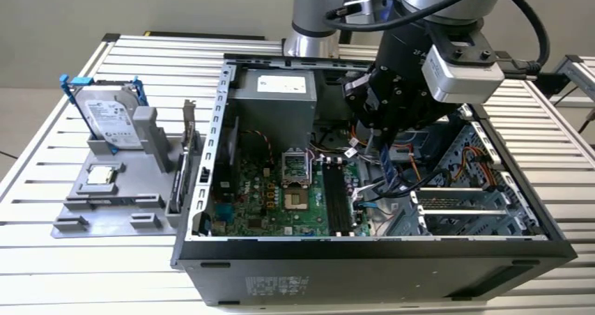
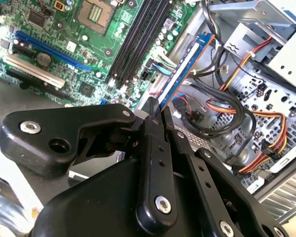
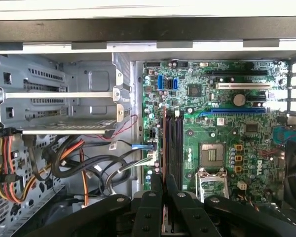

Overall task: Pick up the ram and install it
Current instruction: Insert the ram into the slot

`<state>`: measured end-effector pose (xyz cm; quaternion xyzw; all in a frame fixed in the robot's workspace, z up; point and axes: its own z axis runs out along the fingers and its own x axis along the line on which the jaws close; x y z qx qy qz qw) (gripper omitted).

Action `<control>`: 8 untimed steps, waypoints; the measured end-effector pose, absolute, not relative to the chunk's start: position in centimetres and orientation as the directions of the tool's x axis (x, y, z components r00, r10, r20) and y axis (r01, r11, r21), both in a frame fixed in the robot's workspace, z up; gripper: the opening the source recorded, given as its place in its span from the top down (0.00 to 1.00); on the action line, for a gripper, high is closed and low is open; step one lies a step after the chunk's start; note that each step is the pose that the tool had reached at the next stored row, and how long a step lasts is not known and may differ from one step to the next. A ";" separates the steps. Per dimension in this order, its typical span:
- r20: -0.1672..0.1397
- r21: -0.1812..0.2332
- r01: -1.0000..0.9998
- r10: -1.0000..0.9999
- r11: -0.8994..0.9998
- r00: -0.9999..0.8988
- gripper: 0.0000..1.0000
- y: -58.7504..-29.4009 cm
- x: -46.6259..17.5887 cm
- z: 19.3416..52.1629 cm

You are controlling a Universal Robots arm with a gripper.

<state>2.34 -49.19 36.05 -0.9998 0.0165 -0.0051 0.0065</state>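
Gripper (image 2: 156,109) jaws clamped on the ram (image 2: 185,68) near the memory slots (image 2: 138,37).

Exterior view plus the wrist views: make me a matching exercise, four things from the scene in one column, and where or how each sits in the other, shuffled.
1. ram
2. hard drive
3. CPU chip
4. memory slots

A. lying flat on the grey tray
B. empty, on the motherboard
C. clamped in the gripper
D. standing upright on the grey tray

Pairs: 1-C, 2-D, 3-A, 4-B.
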 end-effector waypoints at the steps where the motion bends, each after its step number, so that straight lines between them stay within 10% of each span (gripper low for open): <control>1: 0.010 -0.013 -0.034 -0.034 -0.999 0.999 1.00 -49.2 2.3 35.9; 8: 0.010 -0.013 -0.036 -0.036 -0.999 0.999 1.00 -49.2 2.3 35.2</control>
